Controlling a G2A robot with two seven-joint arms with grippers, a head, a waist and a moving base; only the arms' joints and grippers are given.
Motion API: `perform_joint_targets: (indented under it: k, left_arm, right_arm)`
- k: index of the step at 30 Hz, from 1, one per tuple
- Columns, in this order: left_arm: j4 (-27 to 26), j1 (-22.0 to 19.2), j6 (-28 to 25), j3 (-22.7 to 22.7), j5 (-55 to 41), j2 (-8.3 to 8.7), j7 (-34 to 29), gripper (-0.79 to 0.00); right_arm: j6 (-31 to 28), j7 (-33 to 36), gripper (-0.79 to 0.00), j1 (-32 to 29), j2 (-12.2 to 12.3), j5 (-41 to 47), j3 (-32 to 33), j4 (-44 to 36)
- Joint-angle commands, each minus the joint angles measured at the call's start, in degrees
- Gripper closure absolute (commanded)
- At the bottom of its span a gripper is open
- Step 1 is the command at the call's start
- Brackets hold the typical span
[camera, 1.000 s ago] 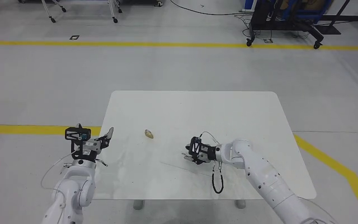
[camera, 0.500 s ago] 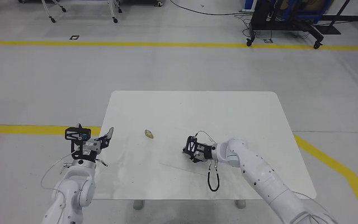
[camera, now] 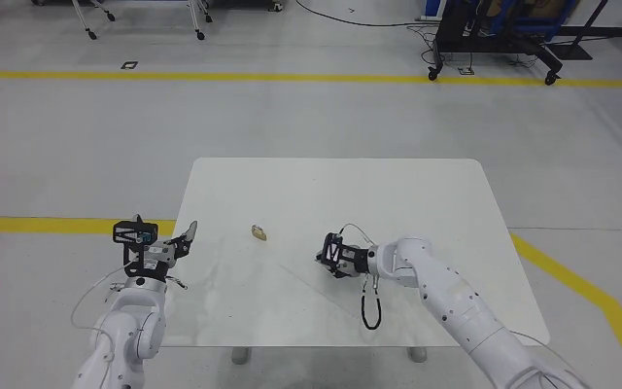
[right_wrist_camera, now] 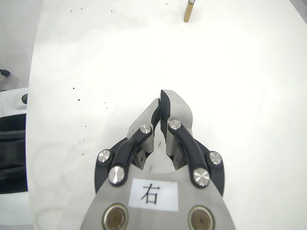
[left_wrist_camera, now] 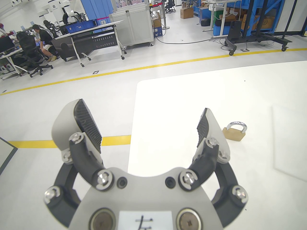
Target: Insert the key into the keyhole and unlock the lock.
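White desk is standing on yellow-lined grey floor | brass lock, silver shackle, is standing upright in desk's left half | left gripper is hovering spread at left edge | right gripper is pressing together mid-desk

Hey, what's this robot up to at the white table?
It is set to unlock a small brass padlock with a silver shackle, which sits untouched on the white table. The left arm hangs at the table's edge near the padlock, its jaws wide open and empty. The right arm is low over the table's middle, jaws pressed together and pointing toward the padlock, apart from it. Whether a key sits between them is too small to tell.
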Motion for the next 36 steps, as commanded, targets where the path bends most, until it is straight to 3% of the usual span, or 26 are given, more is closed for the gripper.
perform_joint_targets:
  k: [1,16,20,24,28,36]
  left_arm:
    - [0.00,0.00,0.00,0.00,0.00,0.00,0.00,-0.785]
    - [0.00,0.00,0.00,0.00,0.00,0.00,0.00,-0.785]
    - [0.00,0.00,0.00,0.00,0.00,0.00,0.00,-0.785]
    - [0.00,0.00,0.00,0.00,0.00,0.00,0.00,-0.785]
    - [0.00,0.00,0.00,0.00,0.00,0.00,0.00,-0.785]
    - [0.00,0.00,0.00,0.00,0.00,0.00,0.00,-0.785]
  right_arm:
    - [0.48,-1.31,0.000,-0.39,0.30,-0.38,0.89,-1.37]
    - [0.82,-3.66,0.000,-1.54,0.87,0.32,2.95,-3.10]
    - [2.54,-9.05,0.000,-2.93,0.81,7.29,5.12,-2.13]
    - [-2.91,-17.58,0.000,-4.67,1.01,18.33,8.28,-1.49]
    - [-11.19,-20.47,0.000,-6.84,2.00,25.19,12.03,-2.33]
    - [-11.19,-20.47,0.000,-6.84,2.00,25.19,12.03,-2.33]
